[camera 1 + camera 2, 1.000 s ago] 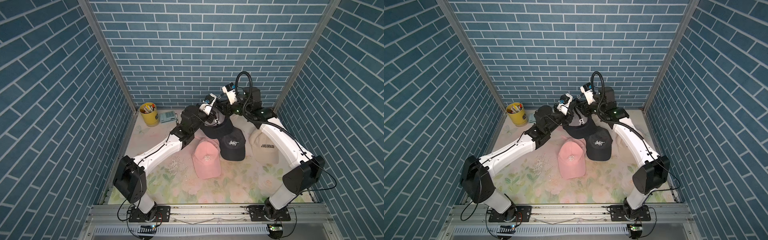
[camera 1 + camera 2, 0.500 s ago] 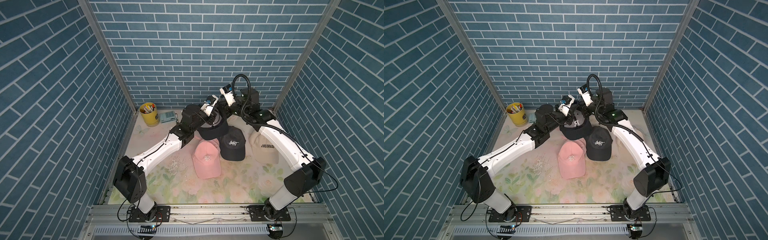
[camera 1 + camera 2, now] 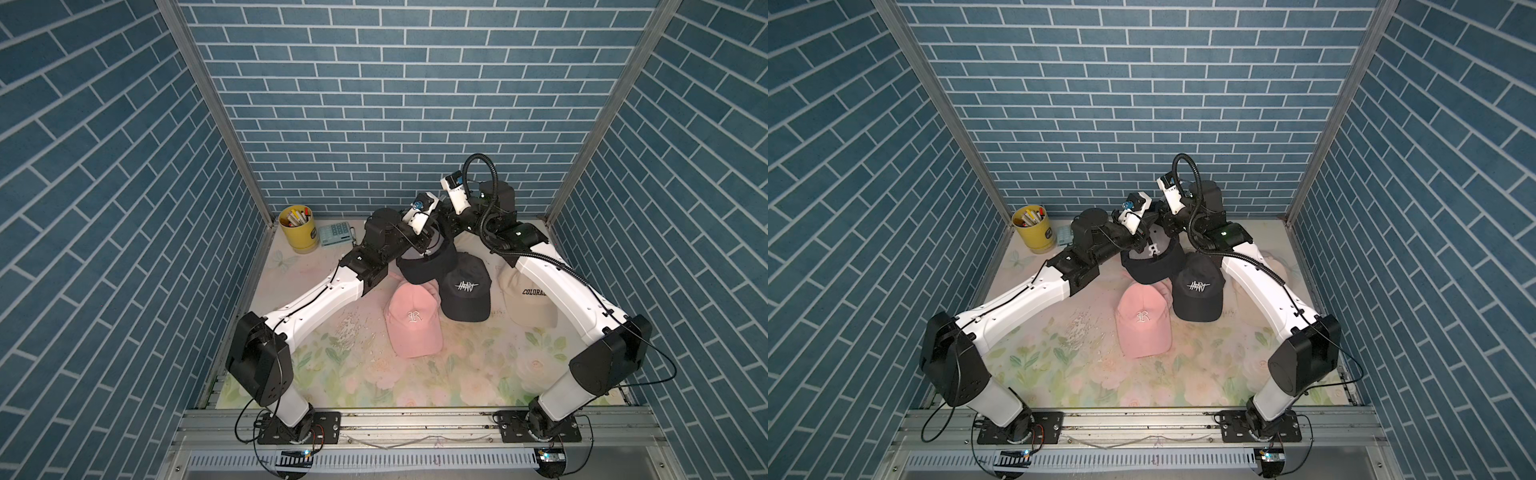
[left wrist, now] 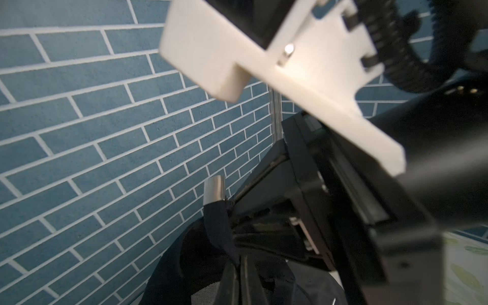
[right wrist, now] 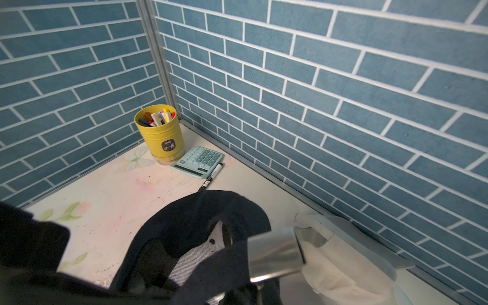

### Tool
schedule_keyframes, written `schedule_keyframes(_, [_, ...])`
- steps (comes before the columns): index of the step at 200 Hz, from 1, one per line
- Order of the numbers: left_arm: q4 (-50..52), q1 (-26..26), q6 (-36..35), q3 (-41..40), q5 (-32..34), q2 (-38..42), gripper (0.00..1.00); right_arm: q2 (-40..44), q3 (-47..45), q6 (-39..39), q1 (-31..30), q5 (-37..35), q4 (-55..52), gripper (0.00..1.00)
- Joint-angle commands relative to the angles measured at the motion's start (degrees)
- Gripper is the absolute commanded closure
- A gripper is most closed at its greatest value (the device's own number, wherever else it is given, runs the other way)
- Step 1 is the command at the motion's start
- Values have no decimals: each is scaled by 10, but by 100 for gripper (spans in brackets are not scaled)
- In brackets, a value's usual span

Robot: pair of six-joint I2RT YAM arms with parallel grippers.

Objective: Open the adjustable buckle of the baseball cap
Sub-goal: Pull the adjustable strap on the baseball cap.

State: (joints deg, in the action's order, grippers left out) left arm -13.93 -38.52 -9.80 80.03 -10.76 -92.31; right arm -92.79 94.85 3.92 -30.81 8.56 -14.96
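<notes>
You held the dark cap (image 3: 426, 262) up over the back of the table (image 3: 332, 374). Your left hand (image 4: 239, 266) was shut on its strap (image 4: 219, 227), your right hand (image 4: 233, 204) on the silver buckle (image 5: 274, 253). You needed a tight grip and a slow pull.

Bench (image 3: 332, 374) layout: pen cup (image 3: 296, 226) in the back-left corner, calculator (image 3: 336, 234) just right of it, marker (image 5: 212, 175) along the calculator's right edge. Raised cap (image 3: 424, 266) is back centre, off the bench, between the ends of left arm (image 3: 316, 299) and right arm (image 3: 557, 286). Its buckle (image 5: 274, 253) sits at its rear. The brim hangs over the rear of front cap (image 3: 411, 322), mid-bench. HEART cap (image 3: 465, 293) lies just right of front cap, touching it. COLORADO cap (image 3: 528, 303) lies further right, partly under right arm.
</notes>
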Motion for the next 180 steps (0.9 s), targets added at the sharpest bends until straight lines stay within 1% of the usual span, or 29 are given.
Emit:
schedule_keyframes(1, [22, -1, -2, 5, -27, 14, 100, 15, -2, -25, 1, -65, 35, 100])
schedule_keyframes(24, [19, 0, -8, -31, 6, 39, 100, 10, 8, -35, 3, -97, 24, 100])
schedule_keyframes(40, [-9, 4, -2, -65, 57, 64, 100, 2, 22, -46, 6, -105, 12, 100])
schedule_keyframes(49, [-33, 12, 13, -84, 103, 76, 100, -4, 35, -54, 6, -110, 1, 100])
schedule_keyframes(57, [-54, 25, 28, -98, 125, 84, 100, -11, 46, -59, 6, -109, -10, 100])
schedule_keyframes(60, [-61, 29, 34, -102, 131, 86, 96, -14, 49, -62, 5, -107, -14, 100])
schedule_keyframes(63, [-67, 35, 41, -103, 137, 86, 88, -15, 55, -66, 5, -107, -18, 100])
schedule_keyframes(68, [-72, 41, 51, -102, 142, 85, 68, -20, 61, -77, 5, -106, -23, 100])
schedule_keyframes(69, [-72, 42, 52, -101, 142, 84, 66, -20, 62, -79, 4, -106, -24, 100])
schedule_keyframes(72, [-73, 45, 57, -98, 141, 83, 50, -23, 66, -87, 5, -105, -26, 100])
schedule_keyframes(75, [-71, 48, 61, -93, 140, 80, 39, -26, 71, -95, 5, -105, -28, 100])
schedule_keyframes(84, [-63, 50, 71, -76, 151, 72, 23, -35, 85, -121, 2, -110, -37, 100])
schedule_keyframes(86, [-62, 50, 73, -72, 151, 71, 17, -37, 88, -131, 1, -112, -38, 100])
schedule_keyframes(91, [-62, 50, 78, -69, 153, 69, 12, -42, 98, -150, -1, -121, -47, 100])
schedule_keyframes(109, [-81, 50, 103, -92, 167, 84, 8, -67, 141, -213, -18, -173, -80, 100])
schedule_keyframes(115, [-92, 50, 112, -110, 175, 94, 3, -77, 155, -230, -26, -197, -93, 100])
schedule_keyframes(130, [-118, 47, 135, -161, 183, 127, 2, -106, 204, -260, -44, -251, -125, 100])
schedule_keyframes(138, [-129, 43, 148, -187, 197, 145, 2, -126, 235, -280, -52, -286, -150, 100])
schedule_keyframes(151, [-144, 22, 157, -226, 217, 170, 1, -156, 288, -305, -62, -319, -191, 100])
schedule_keyframes(160, [-157, -5, 149, -248, 238, 182, 2, -177, 325, -325, -69, -349, -221, 100])
schedule_keyframes(172, [-178, -39, 133, -274, 249, 189, 2, -199, 364, -339, -77, -360, -244, 100])
schedule_keyframes(180, [-195, -54, 137, -293, 248, 188, 2, -209, 381, -351, -82, -370, -252, 100])
